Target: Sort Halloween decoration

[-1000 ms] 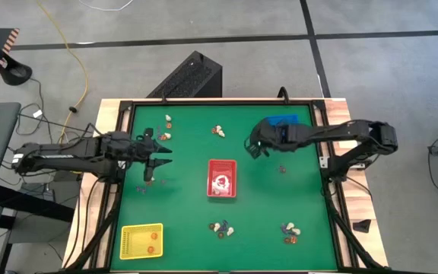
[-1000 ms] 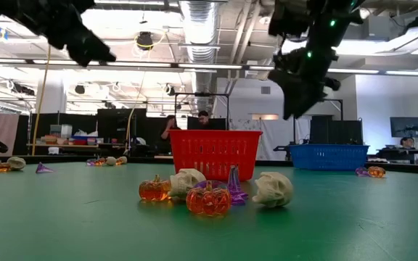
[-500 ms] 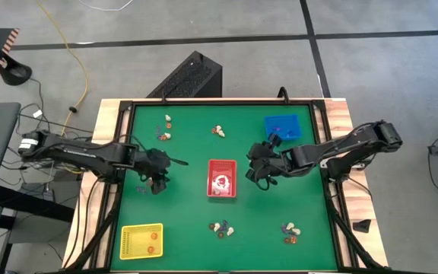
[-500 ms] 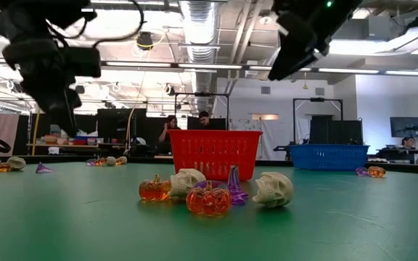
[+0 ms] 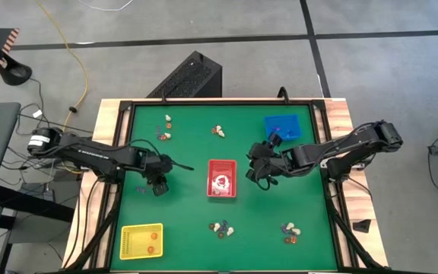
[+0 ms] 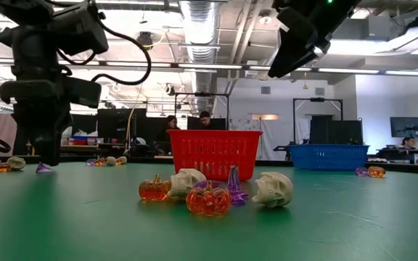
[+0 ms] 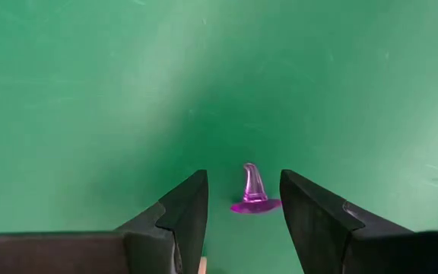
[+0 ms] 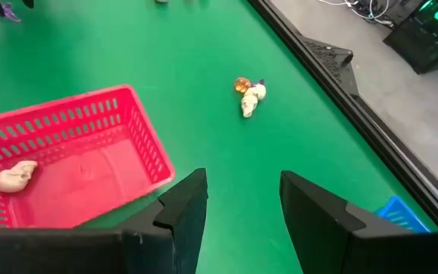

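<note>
left gripper [image 7: 242,202]: released, straddles upright purple hat [image 7: 254,190] left of red tray [image 5: 221,179] | right gripper [image 8: 242,202]: released, waits right of tray

No readable text appears in any view. The trays, trinkets and counter carry no labels, brands or numbers.

One camera looks straight down on the desk [image 5: 181,221]; another sits level at its surface; both show the red tray [image 5: 221,179].
</note>
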`<state>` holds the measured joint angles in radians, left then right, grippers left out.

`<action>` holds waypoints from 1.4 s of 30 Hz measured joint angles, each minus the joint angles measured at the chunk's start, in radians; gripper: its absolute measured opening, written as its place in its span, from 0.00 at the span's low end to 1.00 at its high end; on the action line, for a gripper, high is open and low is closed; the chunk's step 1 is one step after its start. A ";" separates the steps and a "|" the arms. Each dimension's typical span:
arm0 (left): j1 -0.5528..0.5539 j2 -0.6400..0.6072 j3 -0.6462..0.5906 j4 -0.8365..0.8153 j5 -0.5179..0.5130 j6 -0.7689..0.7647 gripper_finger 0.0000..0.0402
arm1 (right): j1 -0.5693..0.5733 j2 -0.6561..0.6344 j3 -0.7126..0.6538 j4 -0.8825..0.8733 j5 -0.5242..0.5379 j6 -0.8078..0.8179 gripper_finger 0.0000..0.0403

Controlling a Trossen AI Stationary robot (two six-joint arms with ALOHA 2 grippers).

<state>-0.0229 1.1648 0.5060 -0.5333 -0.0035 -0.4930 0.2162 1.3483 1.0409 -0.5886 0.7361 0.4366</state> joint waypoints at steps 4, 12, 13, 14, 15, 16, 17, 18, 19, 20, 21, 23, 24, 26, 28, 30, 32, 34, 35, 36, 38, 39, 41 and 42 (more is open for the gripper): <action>-0.005 0.000 0.000 -0.003 -0.005 0.004 0.38 | 0.000 0.000 0.000 0.002 -0.001 0.000 0.49; -0.005 0.001 0.000 -0.060 -0.009 0.029 0.38 | 0.000 0.000 0.000 0.003 -0.002 0.000 0.49; -0.005 0.001 0.000 -0.058 -0.008 0.029 0.38 | 0.000 0.000 0.000 0.002 -0.002 0.000 0.49; -0.006 0.001 0.000 -0.054 -0.009 0.029 0.38 | 0.000 0.000 0.000 0.003 -0.002 0.000 0.49; -0.010 0.001 0.000 -0.051 -0.008 0.029 0.38 | 0.000 0.000 0.000 0.002 -0.003 0.000 0.49; -0.012 0.001 0.000 -0.051 -0.009 0.029 0.38 | 0.000 0.000 0.000 0.002 -0.003 0.000 0.49; -0.018 0.001 0.000 -0.052 -0.009 0.029 0.38 | 0.000 0.000 0.000 0.002 -0.003 0.000 0.49; -0.024 0.005 0.000 -0.052 -0.008 0.029 0.38 | 0.000 0.000 0.000 0.002 -0.003 0.000 0.49; -0.033 0.012 0.000 -0.051 -0.008 0.029 0.38 | 0.000 0.000 0.000 0.002 -0.004 0.000 0.49; -0.042 0.020 0.000 -0.052 -0.008 0.029 0.38 | 0.000 0.000 0.000 0.002 -0.004 0.000 0.49; -0.053 0.034 0.000 -0.051 -0.009 0.029 0.38 | 0.000 0.000 0.000 0.002 -0.005 0.000 0.49; -0.071 0.070 0.004 -0.046 -0.017 0.028 0.38 | 0.000 0.000 0.000 0.002 -0.006 0.000 0.49; -0.079 0.088 0.005 -0.044 -0.024 0.028 0.38 | 0.000 0.000 0.000 0.002 -0.007 0.000 0.49; -0.092 0.125 0.011 -0.037 -0.045 0.024 0.38 | 0.000 0.000 0.000 0.002 -0.007 0.000 0.49; -0.102 0.142 0.013 -0.036 -0.064 0.021 0.38 | 0.002 0.000 0.000 -0.001 -0.008 0.000 0.49; -0.107 0.147 0.017 -0.036 -0.078 0.022 0.38 | 0.005 0.000 0.000 -0.002 -0.008 0.000 0.49; -0.110 0.136 0.019 -0.040 -0.083 0.029 0.38 | 0.011 0.000 0.000 -0.002 -0.008 0.000 0.49; -0.111 0.119 0.022 -0.041 -0.085 0.039 0.37 | 0.018 -0.001 0.000 -0.004 -0.008 0.000 0.49; -0.112 0.109 0.022 -0.039 -0.085 0.041 0.36 | 0.022 -0.001 0.000 -0.005 -0.008 0.000 0.49; -0.112 0.101 0.022 -0.039 -0.084 0.044 0.35 | 0.027 -0.003 0.000 -0.005 -0.008 -0.001 0.49; -0.112 0.090 0.024 -0.038 -0.082 0.051 0.30 | 0.039 -0.013 0.000 -0.013 -0.008 -0.001 0.49; -0.112 0.087 0.024 -0.038 -0.082 0.055 0.28 | 0.044 -0.020 0.000 -0.013 -0.008 -0.001 0.49; -0.112 0.086 0.024 -0.039 -0.083 0.063 0.22 | 0.062 -0.041 0.000 -0.016 -0.011 -0.001 0.49; -0.112 0.086 0.024 -0.040 -0.084 0.063 0.18 | 0.070 -0.052 0.000 -0.016 -0.013 0.000 0.49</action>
<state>-0.1345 1.2504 0.5301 -0.5736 -0.0872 -0.4301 0.2859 1.2964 1.0409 -0.6043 0.7235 0.4365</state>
